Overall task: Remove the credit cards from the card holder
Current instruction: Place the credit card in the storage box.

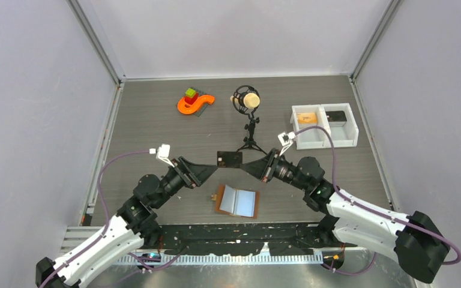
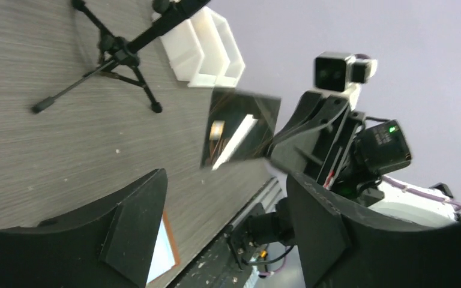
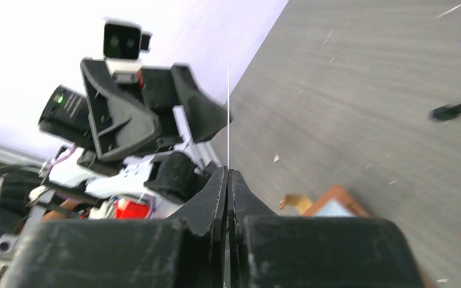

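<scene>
A dark credit card [image 1: 229,159] hangs above the table between the two arms. My right gripper [image 1: 246,165] is shut on its right edge; the right wrist view shows the card [image 3: 228,114] edge-on as a thin line rising from the closed fingertips [image 3: 219,186]. My left gripper [image 1: 213,171] stands open just left of the card, not touching it; in the left wrist view the card [image 2: 240,127] floats beyond the spread fingers [image 2: 135,231]. The card holder [image 1: 238,201] lies open on the table below, brown-rimmed and pale blue inside, with a small tab at its left.
A small black tripod stand [image 1: 250,131] with a round head stands just behind the card. A white two-compartment bin [image 1: 324,126] with flat items inside sits at the back right. An orange toy [image 1: 195,102] lies at the back left.
</scene>
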You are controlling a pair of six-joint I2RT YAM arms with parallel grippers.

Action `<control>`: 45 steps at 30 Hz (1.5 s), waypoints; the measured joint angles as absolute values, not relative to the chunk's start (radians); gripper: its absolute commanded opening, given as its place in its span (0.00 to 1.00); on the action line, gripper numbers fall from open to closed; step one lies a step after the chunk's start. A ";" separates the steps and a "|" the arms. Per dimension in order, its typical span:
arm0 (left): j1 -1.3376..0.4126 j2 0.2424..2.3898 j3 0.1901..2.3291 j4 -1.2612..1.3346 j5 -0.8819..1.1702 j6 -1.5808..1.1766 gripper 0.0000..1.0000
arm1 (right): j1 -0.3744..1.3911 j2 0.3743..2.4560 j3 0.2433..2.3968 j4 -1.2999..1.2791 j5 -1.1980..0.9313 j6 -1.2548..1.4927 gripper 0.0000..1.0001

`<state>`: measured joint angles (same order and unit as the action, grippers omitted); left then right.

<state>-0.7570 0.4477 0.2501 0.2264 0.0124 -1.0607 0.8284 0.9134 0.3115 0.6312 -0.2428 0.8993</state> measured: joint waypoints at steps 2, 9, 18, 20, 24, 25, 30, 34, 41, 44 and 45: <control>-0.757 0.424 0.264 0.149 -0.004 -1.032 0.96 | 0.752 0.902 0.337 0.591 -0.296 0.873 0.05; -0.757 0.434 0.410 -0.122 -0.028 -0.883 1.00 | 0.530 0.754 0.495 0.214 -0.418 0.706 0.05; -0.757 0.515 0.567 -0.363 -0.027 -0.673 1.00 | 0.157 0.673 0.684 -0.218 -0.512 0.452 0.05; -0.757 0.509 0.569 -0.407 -0.029 -0.632 1.00 | 0.107 0.692 0.706 -0.290 -0.507 0.400 0.05; -0.757 0.505 0.585 -0.491 -0.025 -0.552 1.00 | -0.017 0.793 0.774 -0.399 -0.493 0.293 0.05; -0.757 0.507 0.590 -0.508 -0.024 -0.534 1.00 | -0.057 0.827 0.794 -0.412 -0.491 0.270 0.05; -0.757 0.517 0.606 -0.559 -0.012 -0.467 1.00 | -0.231 1.030 0.897 -0.458 -0.508 0.184 0.05; -0.757 0.501 0.596 -0.567 0.004 -0.442 1.00 | -0.320 1.155 0.982 -0.481 -0.513 0.144 0.05; -0.757 0.465 0.559 -0.567 0.010 -0.437 1.00 | -0.409 1.333 1.145 -0.511 -0.503 0.100 0.05; -0.757 0.467 0.553 -0.568 0.011 -0.439 1.00 | -0.429 1.400 1.211 -0.520 -0.492 0.081 0.05; -0.757 0.470 0.553 -0.567 0.012 -0.441 1.00 | -0.434 1.426 1.237 -0.527 -0.484 0.074 0.05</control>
